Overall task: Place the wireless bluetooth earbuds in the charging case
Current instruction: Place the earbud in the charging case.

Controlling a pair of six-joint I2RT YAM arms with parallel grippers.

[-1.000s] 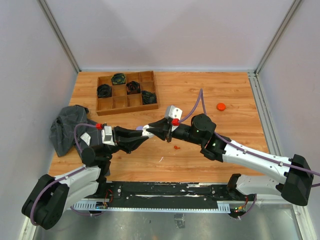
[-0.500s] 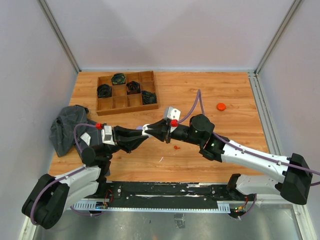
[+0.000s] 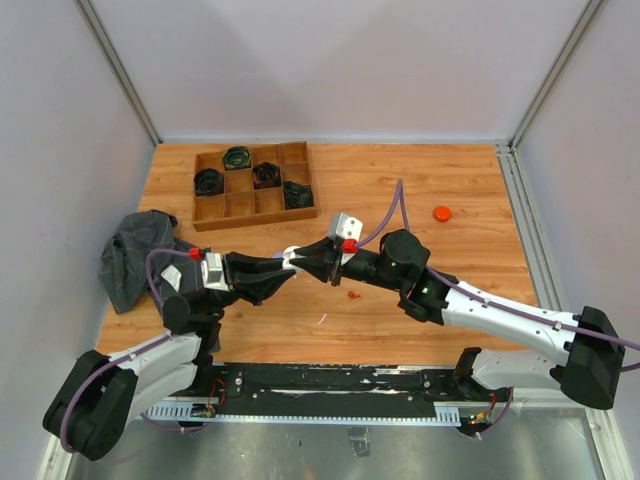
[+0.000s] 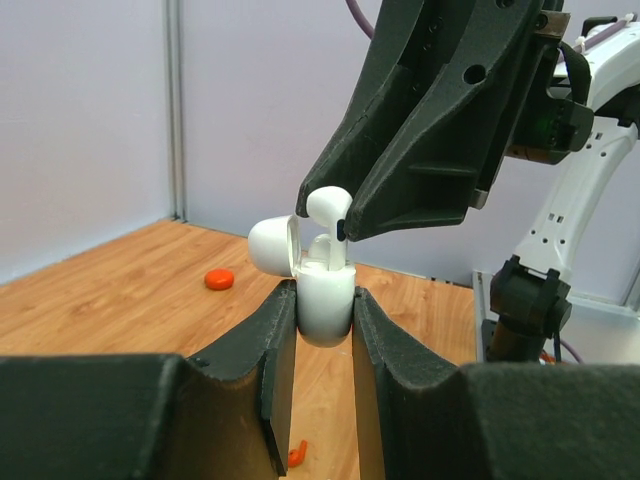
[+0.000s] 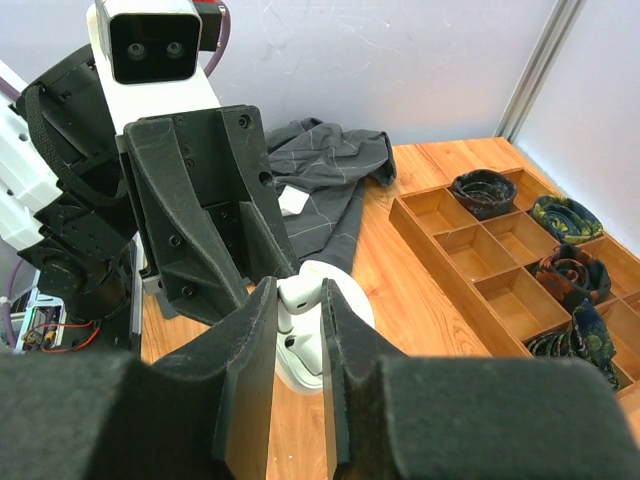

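Earbud (image 4: 327, 205) and charging case (image 4: 325, 295) meet in the air over the middle of the worktop (image 3: 420, 180), between the two arms.

A grey checked cloth (image 3: 135, 255) lies crumpled at the left edge of the wooden worktop. Near it, at the far left, sits a wooden divided tray (image 3: 255, 182) with dark rolled items (image 3: 209, 182) in four of its compartments.

The left hand (image 4: 323, 300) is clamped on the lower body of the case. The case is glossy white and rounded, stands upright, and its domed lid is swung open towards the far left in the left wrist view.

The right hand (image 4: 335, 215) is clenched on the earbud, its black fingers reaching in from the opposite side. The earbud is white and smooth, with a bulbous head and a dark mark near the fingertips. It sits just above the open mouth of the case, and I cannot tell whether they touch.

An orange puck (image 3: 442, 212) lies well apart to the right. A tiny orange-red piece (image 3: 352, 295) lies on the wood below the right hand.
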